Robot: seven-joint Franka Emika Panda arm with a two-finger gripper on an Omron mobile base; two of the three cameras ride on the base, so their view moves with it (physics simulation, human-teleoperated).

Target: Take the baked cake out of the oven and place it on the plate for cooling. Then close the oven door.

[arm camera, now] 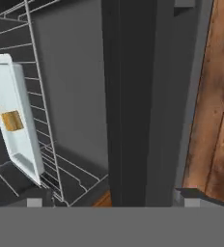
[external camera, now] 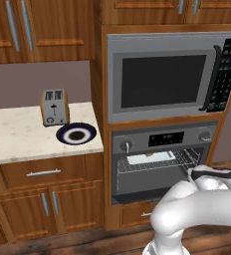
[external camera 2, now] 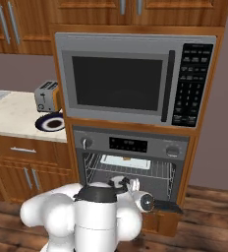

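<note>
With the oven (external camera: 162,164) open, the baked cake (arm camera: 11,120) sits on its tray (arm camera: 17,130) at the hand view's left, so the released, empty tool (arm camera: 109,202) must reach in for it.

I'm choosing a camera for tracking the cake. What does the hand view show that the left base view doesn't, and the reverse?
Hand view alone: the baked cake clearly, a tan block on the baking tray, seen rolled sideways.

Left base view alone: the plate and toaster on the counter, plus the microwave.

Both: the oven interior with its wire rack and the tray.
</note>
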